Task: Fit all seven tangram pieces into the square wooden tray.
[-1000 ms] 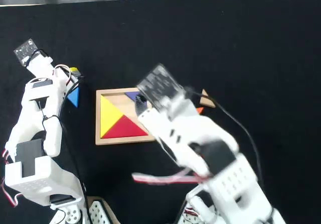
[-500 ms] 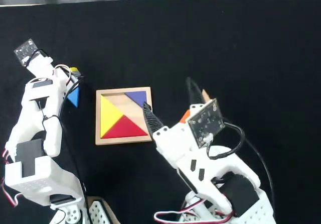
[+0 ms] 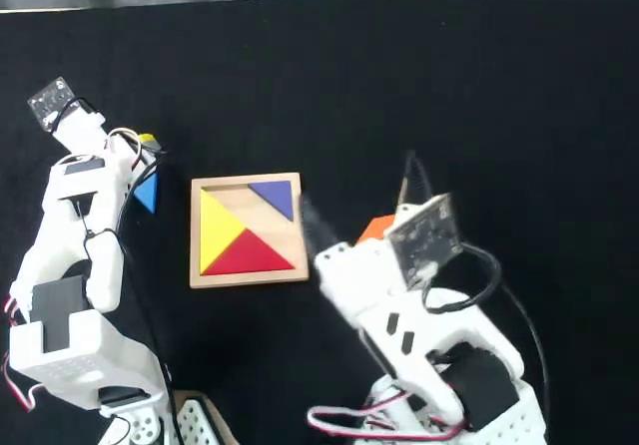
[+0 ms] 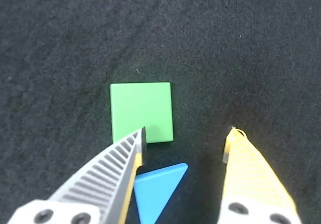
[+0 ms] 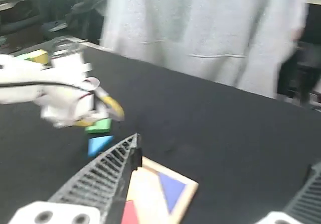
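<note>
High view: square wooden tray (image 3: 196, 233) holds yellow triangle (image 3: 220, 230), red triangle (image 3: 250, 255), blue piece (image 3: 272, 196); bare wood along tray's right side. Orange piece (image 3: 376, 227) right of tray. I see left gripper (image 4: 185, 138) left of tray, jaws spread, green square (image 4: 141, 112) at one tip, blue triangle (image 4: 158, 184) between them. Right gripper (image 5: 223, 156) just right of tray, jaws wide apart.

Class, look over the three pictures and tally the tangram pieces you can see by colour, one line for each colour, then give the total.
Yellow triangle: 1
Red triangle: 1
Dark blue triangle: 1
Light blue triangle: 1
Green square: 1
Orange piece: 1
Total: 6
</note>
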`<state>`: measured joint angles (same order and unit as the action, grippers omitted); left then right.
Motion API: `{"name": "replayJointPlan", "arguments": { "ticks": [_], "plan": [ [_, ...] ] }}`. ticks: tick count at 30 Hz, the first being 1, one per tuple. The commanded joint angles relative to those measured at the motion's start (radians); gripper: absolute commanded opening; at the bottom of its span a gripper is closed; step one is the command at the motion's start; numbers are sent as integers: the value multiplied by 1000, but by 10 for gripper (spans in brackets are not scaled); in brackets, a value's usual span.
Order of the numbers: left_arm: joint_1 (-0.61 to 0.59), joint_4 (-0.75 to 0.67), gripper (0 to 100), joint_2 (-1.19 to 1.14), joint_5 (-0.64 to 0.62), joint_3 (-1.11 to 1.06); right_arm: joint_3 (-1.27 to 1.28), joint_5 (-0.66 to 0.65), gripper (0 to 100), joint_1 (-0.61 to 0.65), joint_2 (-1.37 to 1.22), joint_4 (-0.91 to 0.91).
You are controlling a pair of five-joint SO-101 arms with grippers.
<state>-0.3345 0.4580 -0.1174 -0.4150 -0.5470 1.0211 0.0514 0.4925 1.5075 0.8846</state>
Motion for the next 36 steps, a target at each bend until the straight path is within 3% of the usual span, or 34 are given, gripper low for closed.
{"name": "replayJointPlan", "arguments": {
  "ticks": [1,4,9,14,21,25,32,36],
  "plan": [
    [13,-15,263,5,-9,51,42,66,409,-215,-16,-115],
    [4,-15,263,5,-9,48,122,124,240,-322,-65,-235],
    [2,-9,263,6,-9,50,229,61,35,-331,-223,-442],
    [-38,-9,263,15,-11,54,219,57,23,-336,-495,-608],
    [-165,49,263,18,25,105,35,51,22,-336,-955,-641],
    [-171,192,263,14,230,200,-50,49,22,-356,-1113,-641],
    [-140,255,263,97,726,272,-85,55,22,-385,-1152,-641],
    [-104,466,263,199,999,383,-88,55,22,-388,-1155,-641]
  ]
}}
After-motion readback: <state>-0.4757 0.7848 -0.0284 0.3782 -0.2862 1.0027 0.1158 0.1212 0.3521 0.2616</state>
